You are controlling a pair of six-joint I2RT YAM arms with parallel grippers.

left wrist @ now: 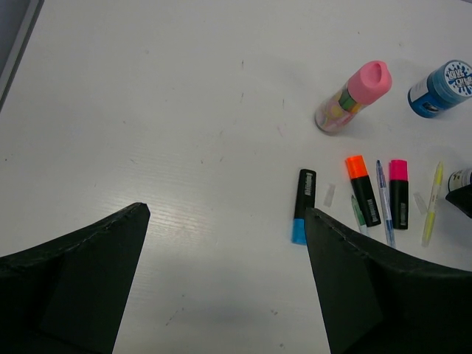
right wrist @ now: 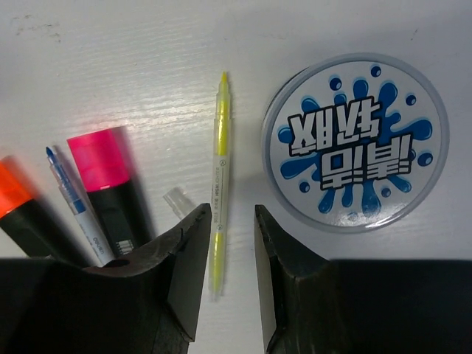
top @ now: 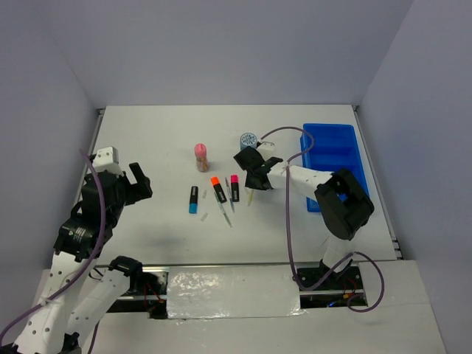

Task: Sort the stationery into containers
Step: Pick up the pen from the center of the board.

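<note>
Slim pale-yellow pen (right wrist: 219,177), pointed tip

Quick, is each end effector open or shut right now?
Left end effector: wide open, holding nothing.
Right end effector: partly open, fingers either side of the yellow pen, not clamped on it.

Looks like a robotics lab, laid out as a closed test cell. Shows in the plain white table (top: 147,140) boxed in on three sides by blank pale walls (top: 221,44). Shows too in the left arm (top: 96,206) and right arm (top: 343,203), both mounted at a silvery strip (top: 232,284) along the near edge, with purple cables (top: 287,236) looping loose over the tabletop and bare wiring (top: 341,299) at the bases. Fits a trial bench as well: a few markers (top: 218,190) set out in a row, a blue tray (top: 332,147) on the same table, all filmed from overhead and from each wrist.
</note>
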